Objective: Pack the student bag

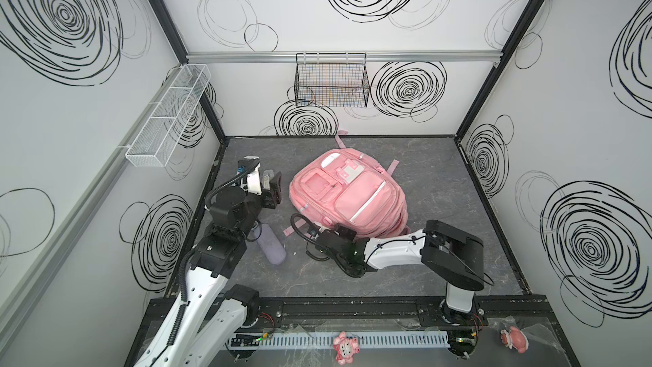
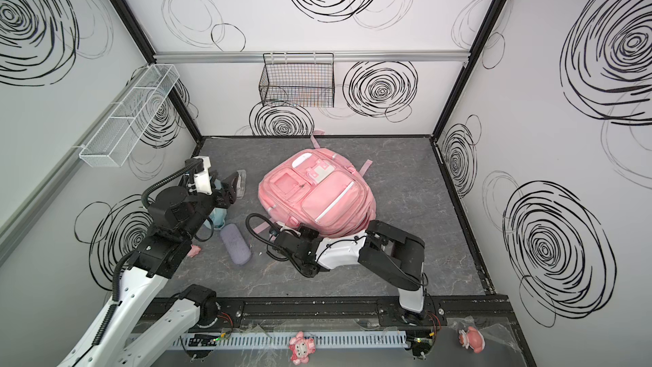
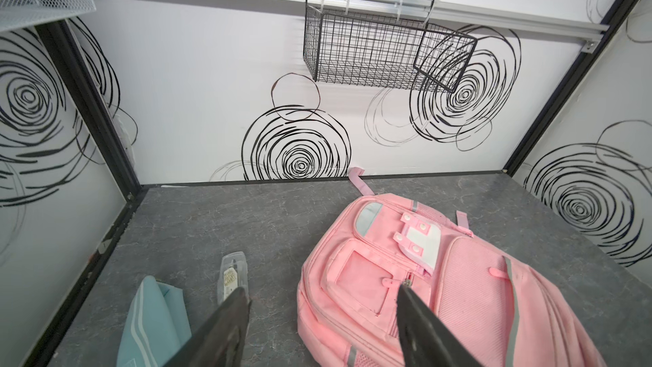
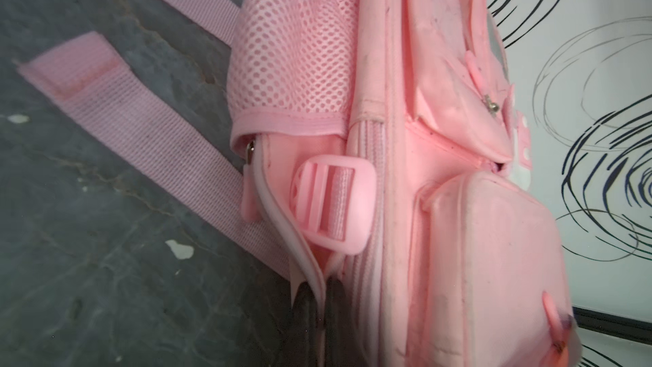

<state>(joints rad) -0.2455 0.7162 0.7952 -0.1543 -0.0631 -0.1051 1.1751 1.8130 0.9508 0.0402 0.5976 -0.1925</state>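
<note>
One student bag [image 1: 347,192] [image 2: 314,195], pink, lies front-up near the middle of the grey table [image 1: 441,206], its top end toward the near right. Two grippers noted. The left gripper [image 3: 321,287] hangs to the left of the bag with its fingers spread wide and nothing between them. The right gripper [image 4: 319,298] is at the bag's near-left side, its dark fingers pinched together on a white-edged flap [image 4: 278,213] of the bag. The right wrist view shows one mesh side pocket [image 4: 300,47], one buckle [image 4: 331,203] and two webbing straps [image 4: 130,128] lying on the table. Loose items left of the bag, four counted: one teal pouch [image 3: 151,315], one clear plastic case [image 3: 233,273], one lilac case [image 1: 271,245], and one small pink scrap [image 2: 194,249], which cannot be identified. Wall fittings, two: one black wire basket [image 1: 331,81] on the back wall, and one white mesh basket [image 1: 167,118] of three compartments on the left wall. Two pink toy figures [image 1: 345,345] sit on the front ledge, well apart.
</note>
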